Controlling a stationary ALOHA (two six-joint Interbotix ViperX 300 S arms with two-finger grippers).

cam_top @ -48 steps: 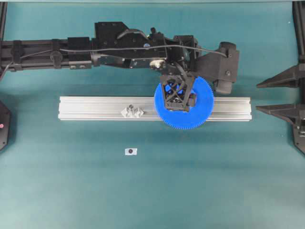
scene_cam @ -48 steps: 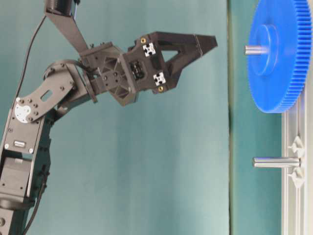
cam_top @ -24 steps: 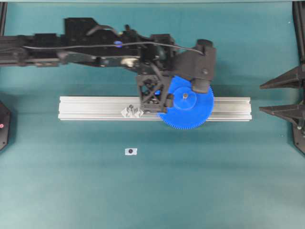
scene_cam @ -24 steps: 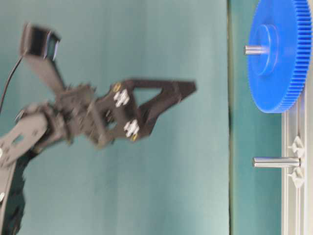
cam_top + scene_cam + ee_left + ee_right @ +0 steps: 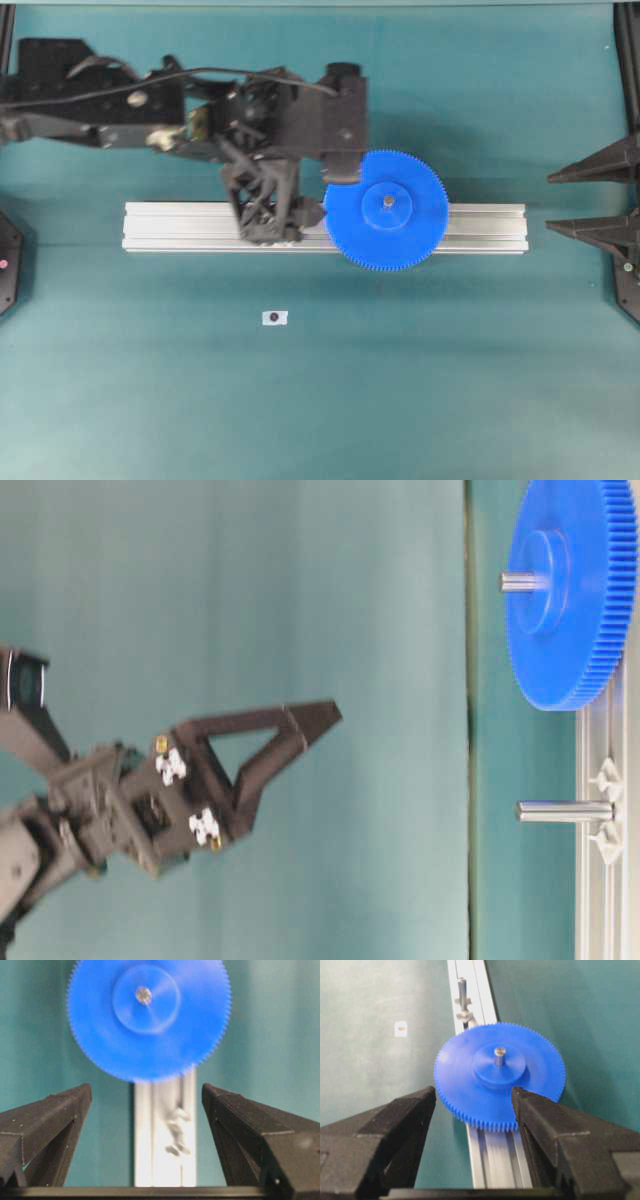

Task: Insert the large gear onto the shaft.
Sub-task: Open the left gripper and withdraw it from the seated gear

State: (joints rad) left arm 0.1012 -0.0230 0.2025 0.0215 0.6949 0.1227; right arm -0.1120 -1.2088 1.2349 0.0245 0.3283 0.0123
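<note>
Since the earlier overhead frame the left gripper [image 5: 265, 215] has drawn away from the large gear [image 5: 385, 210], shifting toward 9 o'clock along the aluminium rail [image 5: 180, 227]; before, it sat directly over the gear's face, now it hangs above the rail just beside the gear's 9 o'clock rim. In the table-level view it has also dropped toward 7 o'clock, well apart from the gear.

Large gear: seated flat on the rail, hub up, with the shaft [image 5: 388, 201] poking through its centre hole. Table-level view confirms the pin tip [image 5: 520, 581] projecting past the hub. Gear is free of both grippers.

Left gripper: jaws spread wide, nothing between them; the left wrist view shows the two black fingers [image 5: 45, 1120] flanking the rail, gear at 12 o'clock from them, blurred.

Right gripper [image 5: 590, 200]: at the 3 o'clock edge of the overhead view, well apart from the gear, jaws spread wide and empty. Right wrist view shows its fingers [image 5: 385, 1130] in the foreground, gear beyond them.

A second pin [image 5: 462, 984] stands on the rail in clear brackets, at 12 o'clock from the gear in the right wrist view. Small white tag [image 5: 274, 317] lies on the green table [image 5: 450, 380] at 6 o'clock from the rail.
</note>
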